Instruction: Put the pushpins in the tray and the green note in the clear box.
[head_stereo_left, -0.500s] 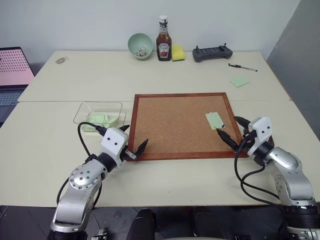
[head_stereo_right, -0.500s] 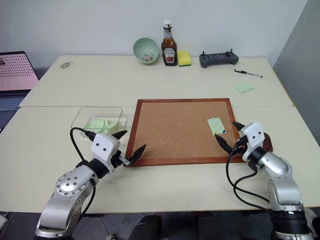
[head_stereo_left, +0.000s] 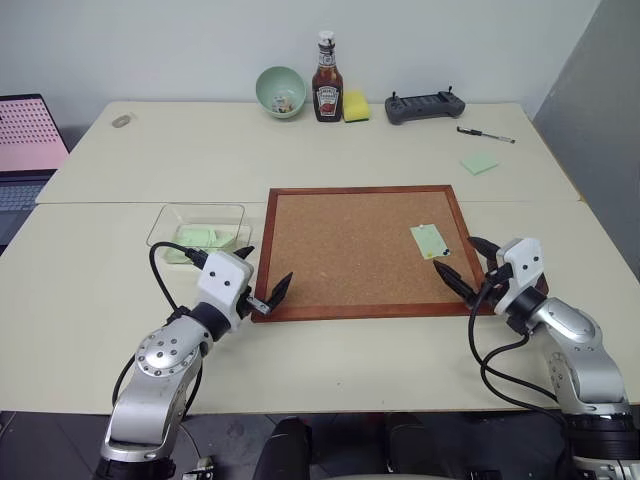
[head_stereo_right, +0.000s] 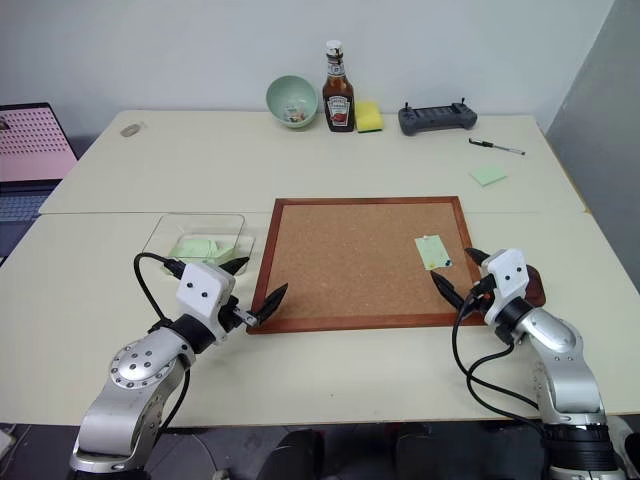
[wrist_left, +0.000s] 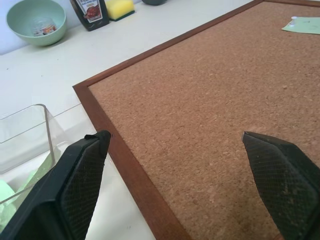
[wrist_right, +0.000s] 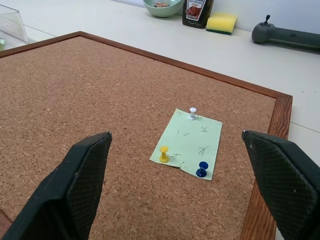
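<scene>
Lying pinned at the board's (head_stereo_left: 362, 250) 3 o'clock, the note (wrist_right: 189, 143) carries three pins (wrist_right: 164, 154). Both grippers, left (head_stereo_left: 262, 277) and right (head_stereo_left: 463, 262), gape wide, empty, at 7 and 4 o'clock.

The green note (wrist_right: 192, 143) lay pinned by three pushpins (wrist_right: 193, 113) on the right side of the cork board (head_stereo_left: 350, 250), and the clear box (head_stereo_left: 197, 225) sat left of it.

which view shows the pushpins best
The right wrist view: the white, yellow and blue pushpins stand apart on the green note. In the eye views the note is small and the pins are barely dots; the left wrist view catches one corner.
</scene>
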